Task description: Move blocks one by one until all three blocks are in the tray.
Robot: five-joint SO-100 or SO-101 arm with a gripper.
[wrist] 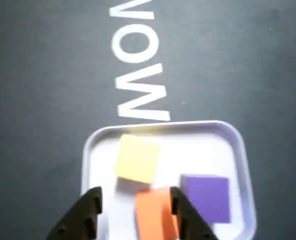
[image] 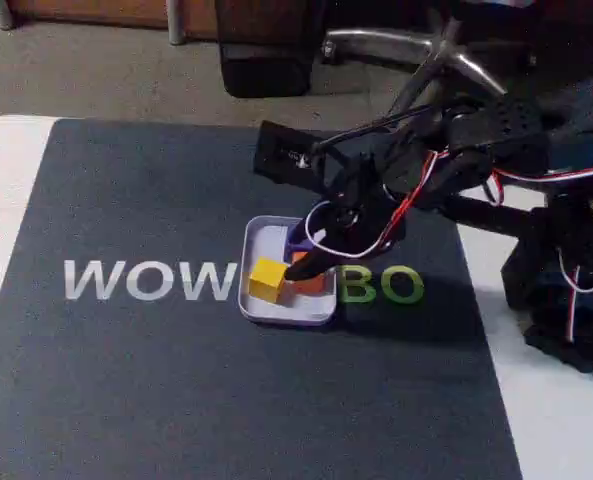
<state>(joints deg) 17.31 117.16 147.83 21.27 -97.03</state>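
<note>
My jaws [wrist: 133,200] hang low over the tray [wrist: 240,150], parted fairly wide, with the orange block [wrist: 155,215] between them. It lies against the right finger in the wrist view, with a clear gap to the left one, so I judge I am not pinching it. Whether it rests flat on the tray floor I cannot tell. The yellow block [wrist: 137,158] sits just ahead of the orange one, the purple block [wrist: 207,196] just beside it on the right; all three are inside the rim.

The risk now is in leaving. If orange clings to that finger, lifting may drag it out. A sideways swing could knock purple or yellow, or catch the rim and shift the tray on the dark mat [image: 126,400].
</note>
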